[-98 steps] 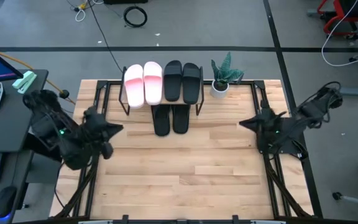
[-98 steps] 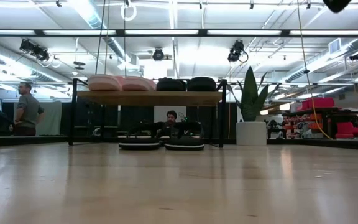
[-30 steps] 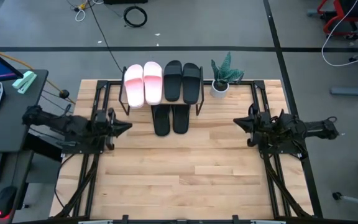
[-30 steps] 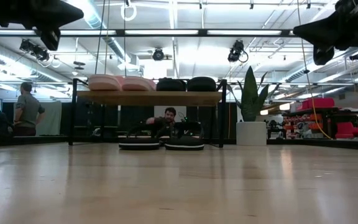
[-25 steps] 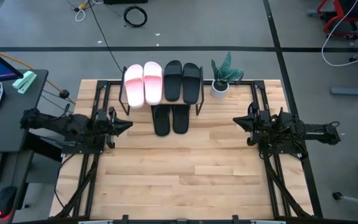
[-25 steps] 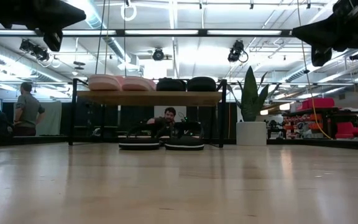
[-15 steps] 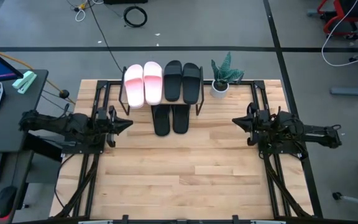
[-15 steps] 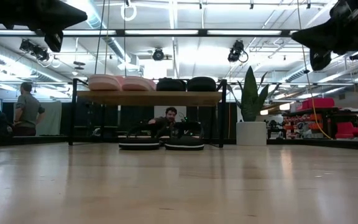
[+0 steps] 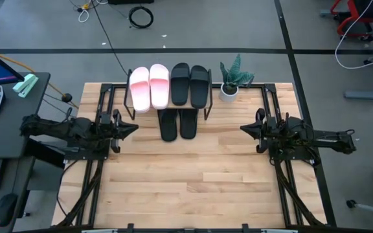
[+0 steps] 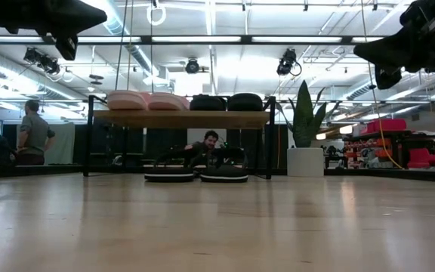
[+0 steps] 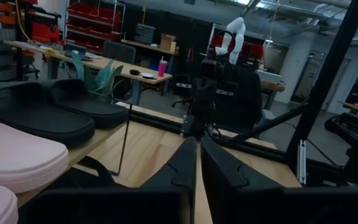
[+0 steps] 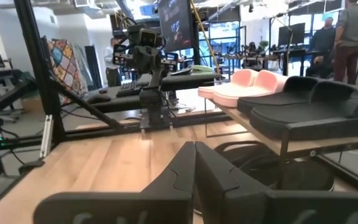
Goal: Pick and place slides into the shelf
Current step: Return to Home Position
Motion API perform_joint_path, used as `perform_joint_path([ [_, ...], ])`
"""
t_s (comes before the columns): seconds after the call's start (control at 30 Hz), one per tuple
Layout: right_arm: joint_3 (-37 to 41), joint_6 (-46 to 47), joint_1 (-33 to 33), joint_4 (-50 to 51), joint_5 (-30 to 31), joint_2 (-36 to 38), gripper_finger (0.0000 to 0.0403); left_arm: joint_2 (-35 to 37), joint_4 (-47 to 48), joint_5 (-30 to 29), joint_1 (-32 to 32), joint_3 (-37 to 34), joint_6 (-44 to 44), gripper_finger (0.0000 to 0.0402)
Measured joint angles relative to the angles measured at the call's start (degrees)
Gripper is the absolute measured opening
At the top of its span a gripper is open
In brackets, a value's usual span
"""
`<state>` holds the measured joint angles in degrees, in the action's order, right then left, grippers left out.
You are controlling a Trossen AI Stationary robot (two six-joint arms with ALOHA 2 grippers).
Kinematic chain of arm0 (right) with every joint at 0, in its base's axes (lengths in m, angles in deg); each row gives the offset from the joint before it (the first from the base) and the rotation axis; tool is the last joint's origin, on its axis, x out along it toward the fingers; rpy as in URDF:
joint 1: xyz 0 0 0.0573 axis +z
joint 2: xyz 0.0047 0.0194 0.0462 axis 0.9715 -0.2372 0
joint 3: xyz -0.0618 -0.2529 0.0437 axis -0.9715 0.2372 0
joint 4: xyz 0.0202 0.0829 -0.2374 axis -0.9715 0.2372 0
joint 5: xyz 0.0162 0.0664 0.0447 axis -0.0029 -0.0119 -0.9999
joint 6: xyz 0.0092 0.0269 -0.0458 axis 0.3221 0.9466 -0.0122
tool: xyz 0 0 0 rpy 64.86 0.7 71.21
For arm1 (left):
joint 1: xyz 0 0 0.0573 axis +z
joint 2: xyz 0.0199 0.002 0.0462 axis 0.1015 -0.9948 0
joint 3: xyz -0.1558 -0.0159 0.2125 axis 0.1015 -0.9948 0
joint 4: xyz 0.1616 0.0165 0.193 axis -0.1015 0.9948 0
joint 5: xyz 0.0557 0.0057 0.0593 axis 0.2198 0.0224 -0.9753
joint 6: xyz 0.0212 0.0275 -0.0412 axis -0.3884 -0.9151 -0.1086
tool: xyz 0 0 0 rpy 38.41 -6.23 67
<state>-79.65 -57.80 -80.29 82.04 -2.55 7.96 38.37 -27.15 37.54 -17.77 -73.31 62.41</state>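
The shelf point(image 9: 168, 107) stands at the table's far edge. Two pale pink slides point(image 9: 149, 87) and two black broad-strap slides point(image 9: 190, 84) lie side by side on its plank top. Two black flip-flops point(image 9: 177, 123) rest on the table under it, soles down point(image 10: 195, 174). My left gripper point(image 9: 133, 127) hovers level at the table's left side, left of the shelf, shut point(image 11: 198, 163). My right gripper point(image 9: 243, 129) hovers level at the right side, shut point(image 12: 194, 165). Both hold nothing.
A small potted plant point(image 9: 231, 79) stands just right of the shelf at the far edge. Black frame rails run along the table's left point(image 9: 100, 103) and right point(image 9: 272, 103) sides. The wooden tabletop point(image 9: 193, 184) stretches toward the near edge. People show in the room beyond point(image 10: 33, 133).
Over about three seconds both arms unfolded from a tucked pose into a level, stretched one. In the last second both my grippers moved only a little. The slides and shelf stayed put.
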Motion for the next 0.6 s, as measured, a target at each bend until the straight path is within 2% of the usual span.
perform_joint_path([
  [0.3, 0.0, -0.8, 0.0, 0.0, 0.1, 0.0, 0.0014, -6.2, -1.7, 3.0, 0.0, 0.0, 1.7, 0.0034],
  [0.47, 0.0, -0.7, 0.0, 0.0, 0.1, 0.0, 0.0014, -6.6, -2.9, 1.2, 0.0, 0.0, -4.3, 0.0025],
  [0.6, 0.0, -0.7, 0.0, 0.0, 0.1, 0.0, 0.0014, -6.5, -2.8, 0.8, 0.0, 0.0, -4.0, 0.0024],
])
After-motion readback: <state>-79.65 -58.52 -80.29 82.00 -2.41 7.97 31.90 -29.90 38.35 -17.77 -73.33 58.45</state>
